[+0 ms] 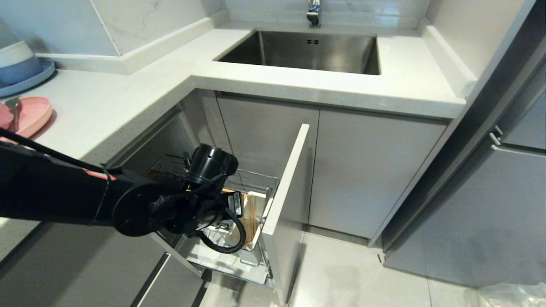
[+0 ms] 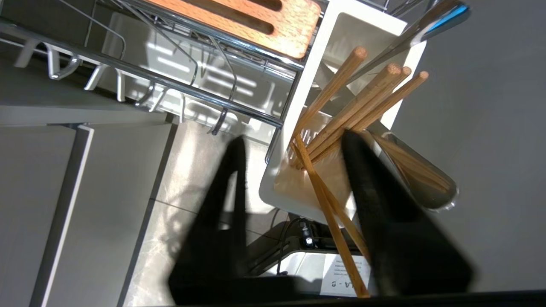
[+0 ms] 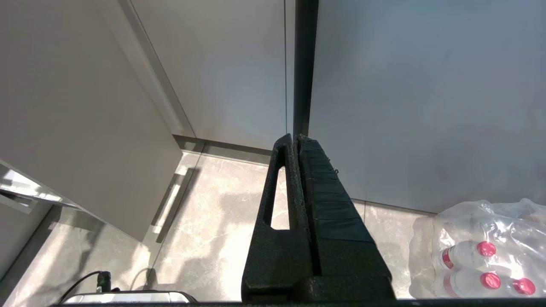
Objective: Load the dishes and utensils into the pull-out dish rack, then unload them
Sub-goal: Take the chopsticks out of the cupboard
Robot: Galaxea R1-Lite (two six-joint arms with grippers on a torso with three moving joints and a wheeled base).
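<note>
Between the spread black fingers of the left gripper (image 2: 294,140) stands the white utensil holder (image 2: 367,32), a smooth plastic box with a slotted floor, fixed at the front end of the pull-out dish rack (image 1: 260,181); the claw's two wedge-shaped fingers are apart and pinch nothing, one finger (image 2: 222,204) hanging outside the holder over the pale floor tiles, the other (image 2: 384,204) against the holder's far side; inside the holder lean the chopsticks (image 2: 341,115), thin round light-wood sticks with blunt ends, four ends fanned upward beyond the claw's tips and two more sticks slanting back between the fingers toward the wrist; beside them, past the tips, rises the silver handle of the fork (image 2: 431,21), flat polished metal; just beyond the holder, on the side away from the grey door front (image 1: 283,187), lies the slotted wooden bar (image 2: 273,19), orange-brown and grainy with long oval slots, resting on the chrome wire frame over the white drip tray (image 2: 170,59); far behind the left arm, on the speckled white countertop (image 1: 128,98), sit the matte pink plate (image 1: 32,113) and, cut by the edge, the pink bowl (image 1: 4,115), one of each; the right gripper (image 3: 296,140) hangs low by grey cabinet panels, its ribbed fingers pressed together on nothing, with a wrapped pack of red-capped bottles (image 3: 482,251) on the floor beside it.
</note>
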